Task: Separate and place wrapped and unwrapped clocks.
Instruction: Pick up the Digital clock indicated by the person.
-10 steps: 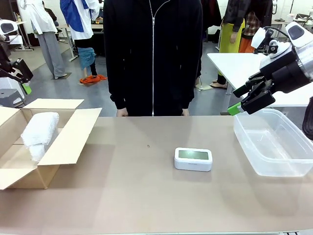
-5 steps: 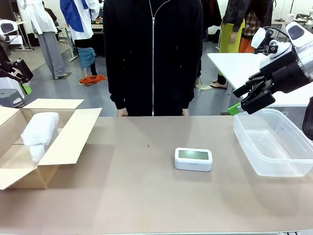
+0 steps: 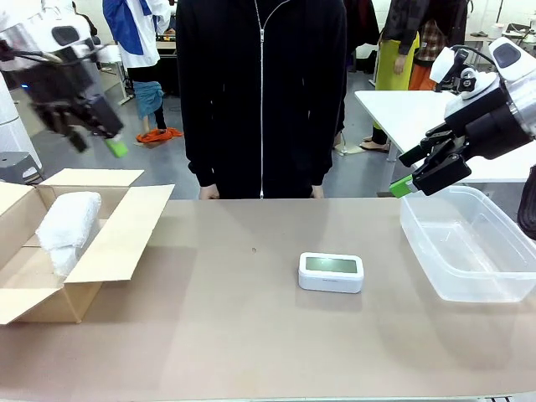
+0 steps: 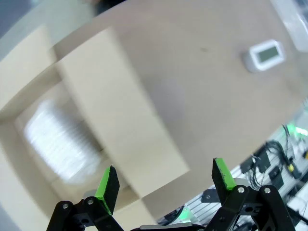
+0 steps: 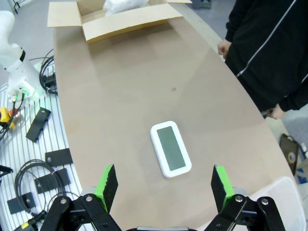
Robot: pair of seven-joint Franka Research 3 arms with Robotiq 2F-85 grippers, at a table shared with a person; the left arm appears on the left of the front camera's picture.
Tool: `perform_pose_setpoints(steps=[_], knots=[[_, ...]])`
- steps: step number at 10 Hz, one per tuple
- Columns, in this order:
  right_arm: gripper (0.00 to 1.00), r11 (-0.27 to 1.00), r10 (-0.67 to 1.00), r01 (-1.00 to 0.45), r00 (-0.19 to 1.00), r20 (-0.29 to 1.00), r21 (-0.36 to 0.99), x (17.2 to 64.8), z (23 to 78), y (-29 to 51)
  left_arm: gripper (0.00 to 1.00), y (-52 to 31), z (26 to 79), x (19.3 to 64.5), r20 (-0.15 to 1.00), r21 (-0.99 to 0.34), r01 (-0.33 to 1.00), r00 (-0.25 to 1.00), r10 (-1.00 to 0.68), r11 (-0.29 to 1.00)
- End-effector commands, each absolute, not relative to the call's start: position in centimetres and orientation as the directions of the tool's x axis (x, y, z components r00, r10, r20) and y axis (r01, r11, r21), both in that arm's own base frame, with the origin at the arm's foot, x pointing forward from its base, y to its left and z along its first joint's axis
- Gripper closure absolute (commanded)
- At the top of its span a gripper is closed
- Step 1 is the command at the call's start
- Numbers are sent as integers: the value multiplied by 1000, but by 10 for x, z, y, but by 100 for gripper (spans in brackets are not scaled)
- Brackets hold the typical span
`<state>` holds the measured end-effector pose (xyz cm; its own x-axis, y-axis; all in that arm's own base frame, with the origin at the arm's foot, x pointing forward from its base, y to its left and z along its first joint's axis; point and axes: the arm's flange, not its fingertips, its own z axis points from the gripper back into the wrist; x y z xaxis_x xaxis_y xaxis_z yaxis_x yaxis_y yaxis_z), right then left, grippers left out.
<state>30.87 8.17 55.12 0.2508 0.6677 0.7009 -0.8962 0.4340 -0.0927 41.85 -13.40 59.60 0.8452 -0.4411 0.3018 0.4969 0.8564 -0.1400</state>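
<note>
The white clock [image 3: 331, 272] with the grey screen lies flat near the middle of the brown table [image 3: 251, 352]. It has no wrap on it. A wrapped clock [image 3: 65, 219], a soft white bundle, sits inside the open cardboard box [image 3: 117, 228] on the robot's left side of the table. A clear plastic tub [image 3: 419, 234] stands on the right side, well apart from the bare clock.

The left gripper [image 3: 99, 134] hangs in the air above the far side of the box. It looks smeared in the front view. In the left wrist view its green pads stand far apart with nothing between them. That view looks down into the box, and the blurry white shape there is probably the same bundle.

The right gripper [image 3: 416, 178] hangs above the far left corner of the tub. It is wide open too and holds nothing.

A person [image 3: 261, 92] in a black zip jacket stands at the far side, hands low by the table edge.
</note>
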Motion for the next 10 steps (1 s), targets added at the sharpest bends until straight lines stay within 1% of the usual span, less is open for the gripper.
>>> perform_pose_setpoints(steps=[1, 2, 3, 4, 5, 7, 8, 10], knots=[[0, 413, 656, -907, 237, 716, -78, 310, 548, 82, 0, -147, 582, 395, 377, -232, 724, 683, -626, 649], [0, 413, 656, -907, 237, 716, -78, 310, 548, 82, 0, -165, 575, 382, 407, -232, 795, 603, -686, 561], [0, 413, 656, -907, 237, 716, -78, 310, 548, 82, 0, -172, 574, 371, 452, -243, 819, 570, -686, 520], [0, 413, 656, -907, 237, 716, -78, 310, 548, 82, 0, -175, 574, 358, 496, -260, 854, 518, -696, 451], [0, 413, 656, -907, 237, 716, -78, 310, 548, 82, 0, -178, 573, 346, 540, -243, 892, 450, -711, 381], [0, 413, 656, -907, 237, 716, -78, 310, 548, 82, 0, -181, 562, 347, 585, -232, 911, 411, -699, 341], [0, 413, 656, -907, 237, 716, -78, 310, 548, 82, 0, -185, 558, 350, 633, -184, 901, 415, -653, 394], [0, 413, 656, -907, 237, 716, -78, 310, 548, 82, 0, -185, 550, 356, 666, -71, 930, 314, -676, 362]])
